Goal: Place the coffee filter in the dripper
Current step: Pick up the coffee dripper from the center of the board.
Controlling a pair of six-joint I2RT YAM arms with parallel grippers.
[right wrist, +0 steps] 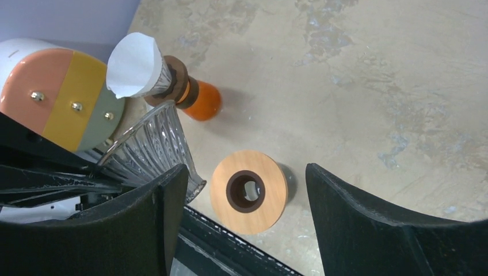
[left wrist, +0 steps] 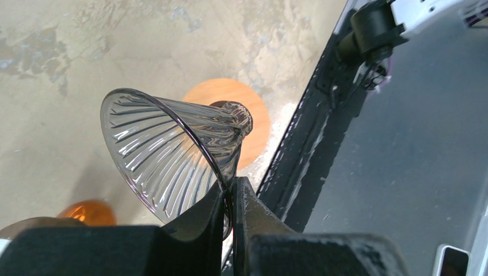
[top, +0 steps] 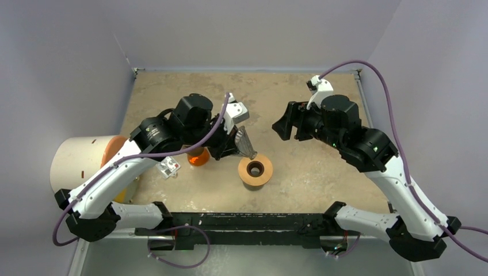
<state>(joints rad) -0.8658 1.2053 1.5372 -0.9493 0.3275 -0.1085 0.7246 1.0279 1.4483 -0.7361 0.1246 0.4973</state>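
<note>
- At table centre, the left gripper [left wrist: 229, 187] pinches the tilted dripper [left wrist: 167, 149] by its rim, jaws almost shut.
- Overhead, the left arm [top: 115, 178] hides the coffee filter [right wrist: 135, 66]; only the right wrist camera shows it, seated atop the orange vessel [right wrist: 202, 102], at 10 o'clock from the wood ring [right wrist: 275, 192].
- Right gripper [right wrist: 246, 171] gapes wide, empty, one finger [right wrist: 167, 230] cutting off part of the dripper.

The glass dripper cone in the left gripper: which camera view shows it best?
The left wrist view: the glass dripper cone is large there, with ribs, mouth and neck all clear, and the left gripper is shut on its rim. Top external shows it small and dim beside the arm. Right wrist shows only part of its ribbed side.
</note>
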